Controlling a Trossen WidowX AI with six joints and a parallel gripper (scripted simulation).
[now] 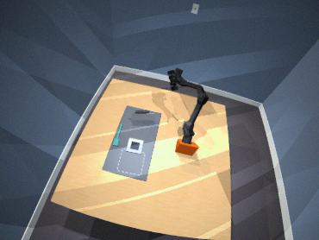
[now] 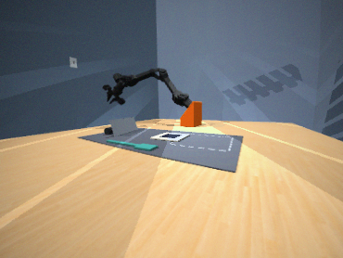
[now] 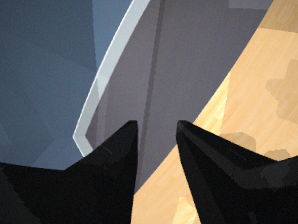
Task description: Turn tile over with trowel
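Bearings: top view, mat centre as the dial centre, 12 at the picture's upper edge. Items run left to right.

- Teal trowel (image 1: 119, 131) (image 2: 147, 147): at 10 o'clock, flat on the dark mat (image 1: 110, 164) (image 2: 209, 160), along its left side. The narrow handle points to about 12–1 o'clock; the wider blade is at the lower end. The gripper is well apart from it.
- Dashed outline (image 1: 131, 173) (image 2: 204, 148): at 6 o'clock, marked on the mat.
- Tile (image 1: 129, 145) (image 2: 158, 137): near the dial centre, lying flat, white border and dark central square facing up. It sits at the outline's 12 o'clock edge, mostly outside it. Tile-turning condition: not met.
- Grey plate (image 1: 143, 118) (image 2: 123, 126): between 12 and 1 o'clock, standing tilted in the exterior view, with a dark part just beside it.
- Gripper (image 1: 172, 84) (image 2: 116, 99) (image 3: 156, 128): at 1 o'clock, raised, beyond the mat. Jaws partly open with a narrow gap; nothing is held. The wrist view shows both fingertips apart and part of the table (image 1: 185, 190) (image 2: 185, 223) (image 3: 280, 50) beyond.
- Orange base (image 1: 186, 148) (image 2: 196, 114): at 3 o'clock, beside the mat and apart from it; the black arm (image 1: 196, 113) (image 2: 171, 85) rises from it.
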